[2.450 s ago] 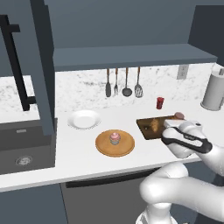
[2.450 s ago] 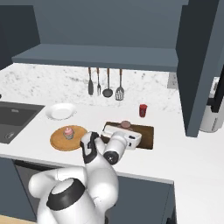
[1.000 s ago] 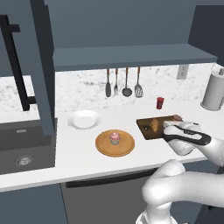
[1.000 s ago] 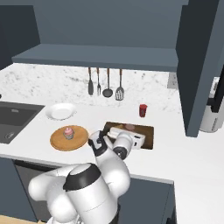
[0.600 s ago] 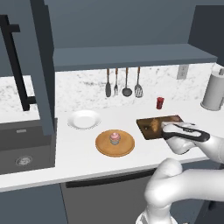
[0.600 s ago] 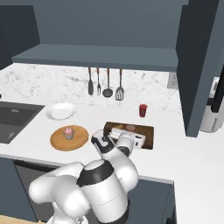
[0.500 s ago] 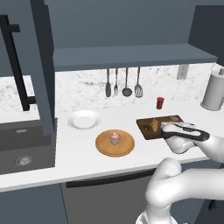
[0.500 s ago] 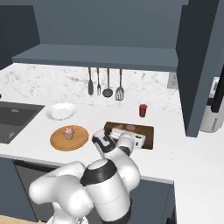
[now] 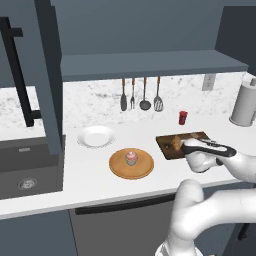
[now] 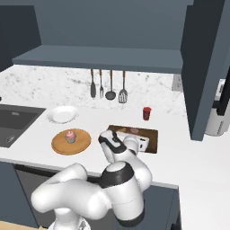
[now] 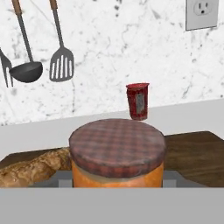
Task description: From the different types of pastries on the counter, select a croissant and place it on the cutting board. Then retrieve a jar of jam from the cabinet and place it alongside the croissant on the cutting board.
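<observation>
On cutting board, fingers-held jam jar seemingly stands upright.

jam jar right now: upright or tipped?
Upright. In the hand view the jar of jam stands with its checked lid on top and level, its orange body below, beside the croissant over the cutting board.

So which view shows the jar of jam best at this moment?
The hand view: the jar of jam sits close and centred, checked lid and orange body plain, beside the croissant on the cutting board. In both base views the hand covers most of the jar.
</observation>
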Controlling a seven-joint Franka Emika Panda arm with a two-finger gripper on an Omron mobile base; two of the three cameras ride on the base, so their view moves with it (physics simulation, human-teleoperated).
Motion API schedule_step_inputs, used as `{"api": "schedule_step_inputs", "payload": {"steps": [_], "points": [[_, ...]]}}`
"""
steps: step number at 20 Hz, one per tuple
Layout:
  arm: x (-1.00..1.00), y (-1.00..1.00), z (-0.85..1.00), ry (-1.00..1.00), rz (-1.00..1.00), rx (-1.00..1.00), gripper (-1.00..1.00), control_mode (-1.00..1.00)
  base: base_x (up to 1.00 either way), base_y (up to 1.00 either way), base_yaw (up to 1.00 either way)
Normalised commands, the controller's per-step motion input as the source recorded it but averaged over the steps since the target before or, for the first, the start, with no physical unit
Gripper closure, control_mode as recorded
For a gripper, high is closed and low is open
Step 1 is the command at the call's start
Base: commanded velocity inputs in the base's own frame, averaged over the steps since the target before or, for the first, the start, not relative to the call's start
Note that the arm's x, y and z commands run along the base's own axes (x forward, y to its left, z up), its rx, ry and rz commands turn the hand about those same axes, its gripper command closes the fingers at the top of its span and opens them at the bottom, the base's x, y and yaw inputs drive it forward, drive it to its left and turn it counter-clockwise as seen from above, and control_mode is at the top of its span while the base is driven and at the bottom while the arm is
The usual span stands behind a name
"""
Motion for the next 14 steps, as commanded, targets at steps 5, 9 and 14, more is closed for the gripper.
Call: {"api": "schedule_step_inputs", "payload": {"steps": [5, 9, 14], "points": [[0.20, -0.21, -0.24, -0.01, 0.04, 0.00, 1.00, -1.00, 0.00, 0.00, 0.00], [0.29, -0.33, -0.17, 0.00, 0.02, 0.00, 1.00, -1.00, 0.00, 0.00, 0.00], [-0.02, -0.15, -0.06, 0.00, 0.00, 0.00, -1.00, -1.00, 0.00, 0.00, 0.00]]}}
